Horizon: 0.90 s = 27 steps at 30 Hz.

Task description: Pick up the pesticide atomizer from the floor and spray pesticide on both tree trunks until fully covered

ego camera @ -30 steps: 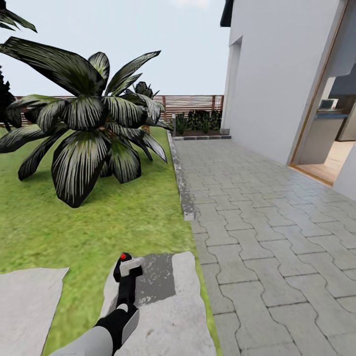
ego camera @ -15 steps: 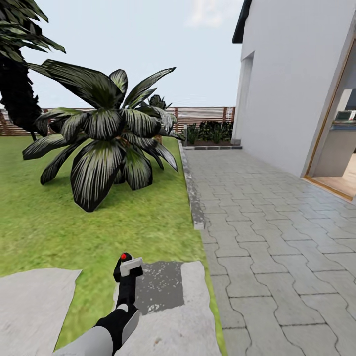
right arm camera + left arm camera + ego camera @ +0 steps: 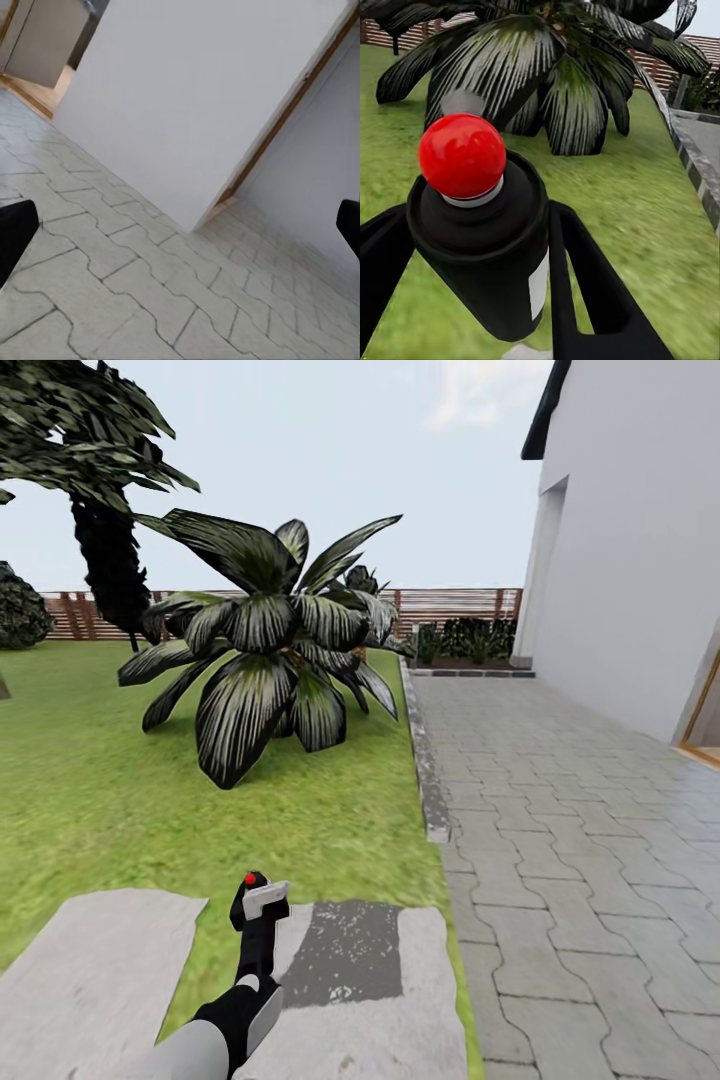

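On the lawn [image 3: 90,800] a tall palm [image 3: 105,550], then a low palm [image 3: 275,635] before the fence [image 3: 450,602]. The left gripper [image 3: 255,935] holds the atomizer [image 3: 258,905] upright over a stone slab [image 3: 360,990] — jaws clenched on it. Its wrist view shows the red cap and a white label, no writing readable. Paving [image 3: 580,830] and house wall [image 3: 640,560] lie right. The right gripper [image 3: 180,225] – jaws spread wide over paving.

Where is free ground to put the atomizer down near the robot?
Free: the slab left of the left gripper, the paving right of the kerb, and the lawn before the palm. Crowded: under its fronds.
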### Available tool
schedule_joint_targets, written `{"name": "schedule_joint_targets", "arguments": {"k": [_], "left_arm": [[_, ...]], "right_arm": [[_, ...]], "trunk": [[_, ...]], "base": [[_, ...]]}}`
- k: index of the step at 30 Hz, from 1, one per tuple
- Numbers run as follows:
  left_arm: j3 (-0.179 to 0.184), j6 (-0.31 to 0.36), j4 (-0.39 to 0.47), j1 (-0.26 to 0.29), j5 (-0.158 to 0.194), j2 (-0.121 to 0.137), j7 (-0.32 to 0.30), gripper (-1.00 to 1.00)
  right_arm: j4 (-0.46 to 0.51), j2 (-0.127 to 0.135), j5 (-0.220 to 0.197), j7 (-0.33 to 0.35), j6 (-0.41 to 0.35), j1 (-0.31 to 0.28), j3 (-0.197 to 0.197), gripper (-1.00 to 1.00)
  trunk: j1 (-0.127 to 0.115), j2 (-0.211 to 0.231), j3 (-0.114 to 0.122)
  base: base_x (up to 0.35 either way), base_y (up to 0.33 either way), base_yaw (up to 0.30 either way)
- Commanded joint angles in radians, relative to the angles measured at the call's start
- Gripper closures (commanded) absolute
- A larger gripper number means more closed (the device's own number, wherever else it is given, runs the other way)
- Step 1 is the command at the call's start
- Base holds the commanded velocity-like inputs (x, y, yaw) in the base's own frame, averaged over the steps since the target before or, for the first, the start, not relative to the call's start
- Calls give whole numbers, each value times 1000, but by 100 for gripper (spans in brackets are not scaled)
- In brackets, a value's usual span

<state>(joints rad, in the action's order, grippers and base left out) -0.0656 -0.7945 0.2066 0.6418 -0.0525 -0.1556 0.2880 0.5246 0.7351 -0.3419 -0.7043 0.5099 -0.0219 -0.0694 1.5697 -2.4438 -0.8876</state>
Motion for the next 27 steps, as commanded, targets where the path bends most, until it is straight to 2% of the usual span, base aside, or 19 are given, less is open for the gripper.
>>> {"name": "schedule_joint_targets", "arguments": {"k": [1, 9, 15, 23, 25, 26, 27], "left_arm": [[-6, -3, -1, 1, -6, -1, 0, 100], [-6, -2, -2, 1, -6, -1, 0, 100], [-6, -2, -3, 1, -6, -2, 0, 100], [-4, -1, -3, 1, -8, 0, -2, 100], [9, 41, -3, 1, -13, 12, -33, 100], [20, 102, -2, 1, -14, 45, -109, 100], [29, 182, -1, 1, -14, 120, -275, 100]], "right_arm": [[1, -2, -8, 0, 4, 0, 2, -100], [1, -8, -8, 3, 4, 0, 2, -100], [1, -8, -8, 115, 4, 0, 2, -100], [0, -8, -8, 147, 4, 0, 2, -100], [0, -8, -8, 150, 4, 0, 2, -100], [0, -8, -8, 150, 4, 0, 2, -100], [0, -9, -8, 152, 4, 0, 2, -100]], "trunk": [[-4, 7, 2], [-35, 63, 27], [-58, 105, 46], [-89, 161, 71], [-96, 175, 77], [-100, 182, 80], [-104, 189, 84]], "base": [[0, 0, 299], [0, 0, 300], [0, 0, 300], [0, 0, 300], [0, 0, 300], [0, 0, 300], [0, 0, 300]]}}
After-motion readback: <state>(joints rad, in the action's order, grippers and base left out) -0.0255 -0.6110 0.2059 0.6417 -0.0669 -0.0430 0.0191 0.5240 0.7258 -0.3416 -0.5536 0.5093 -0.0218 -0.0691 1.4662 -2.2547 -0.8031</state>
